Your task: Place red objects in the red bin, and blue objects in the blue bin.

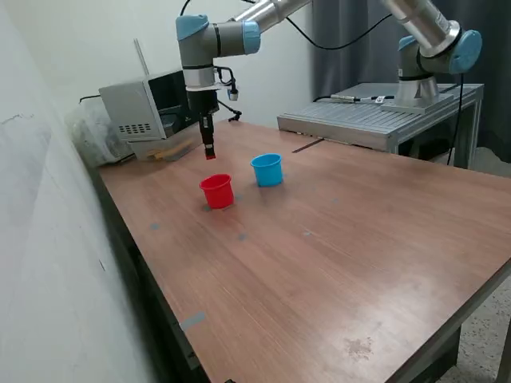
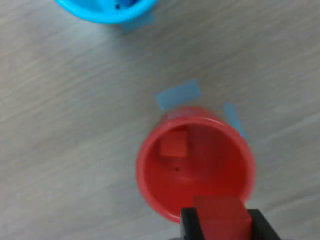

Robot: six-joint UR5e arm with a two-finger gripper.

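Wood-grain surface (image 1: 335, 263) against pale wall (image 1: 48, 239); grey box (image 1: 148, 108) at back, metal bench (image 1: 375, 120), dark curtain (image 1: 351, 40) behind.

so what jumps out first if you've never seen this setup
The pincer hangs over the red cup, shut on a red cube. In the wrist view a second red cube already lies inside that cup. The light blue cup stands just beside it, toward the exterior view's right, on the brown table.

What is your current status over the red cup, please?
Gripper shut on red cube, hanging above red cup. One red cube already inside. Blue cup beside it. Nothing in the way.
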